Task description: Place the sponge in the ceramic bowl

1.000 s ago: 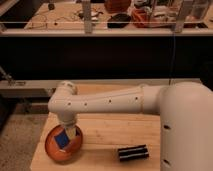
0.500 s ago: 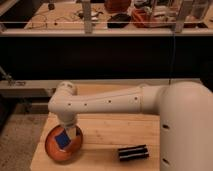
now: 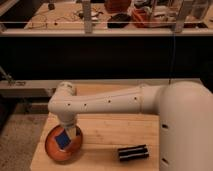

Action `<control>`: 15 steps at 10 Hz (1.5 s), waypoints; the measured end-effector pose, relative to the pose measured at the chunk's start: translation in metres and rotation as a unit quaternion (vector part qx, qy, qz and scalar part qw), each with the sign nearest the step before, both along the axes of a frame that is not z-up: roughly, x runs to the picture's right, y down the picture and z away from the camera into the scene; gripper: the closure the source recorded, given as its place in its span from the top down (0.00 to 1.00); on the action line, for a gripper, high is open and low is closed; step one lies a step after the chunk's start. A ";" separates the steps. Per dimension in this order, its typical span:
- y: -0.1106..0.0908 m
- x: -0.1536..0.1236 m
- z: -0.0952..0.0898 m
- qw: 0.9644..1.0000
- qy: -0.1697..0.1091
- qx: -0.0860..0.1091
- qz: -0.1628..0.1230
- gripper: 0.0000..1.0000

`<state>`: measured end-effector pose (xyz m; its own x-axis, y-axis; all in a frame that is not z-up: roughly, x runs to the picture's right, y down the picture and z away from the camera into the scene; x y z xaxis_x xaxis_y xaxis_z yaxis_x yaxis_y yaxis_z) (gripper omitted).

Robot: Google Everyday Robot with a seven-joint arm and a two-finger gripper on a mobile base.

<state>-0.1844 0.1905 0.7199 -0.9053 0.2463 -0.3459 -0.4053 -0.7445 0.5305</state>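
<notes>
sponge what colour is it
Dark blue sponge, best seen in the camera view, just below the gripper, over the ceramic bowl.

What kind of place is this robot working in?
Probably a robotics lab or workshop: a wooden table, a cluttered workbench behind it, and a robot arm whose tool is over the ceramic bowl, by the sponge.
</notes>
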 end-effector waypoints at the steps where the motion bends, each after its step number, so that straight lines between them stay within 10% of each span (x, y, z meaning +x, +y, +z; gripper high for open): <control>1: 0.000 0.000 0.000 1.000 0.000 0.000 0.000 0.16; 6: 0.000 0.000 0.001 1.000 0.000 0.001 -0.002 0.40; 13: 0.001 0.001 0.003 1.000 0.002 0.002 -0.003 0.49; 15: 0.001 0.002 0.003 1.000 0.002 0.002 -0.003 0.68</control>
<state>-0.1826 0.1915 0.7229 -0.9051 0.2536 -0.3413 -0.4080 -0.7438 0.5294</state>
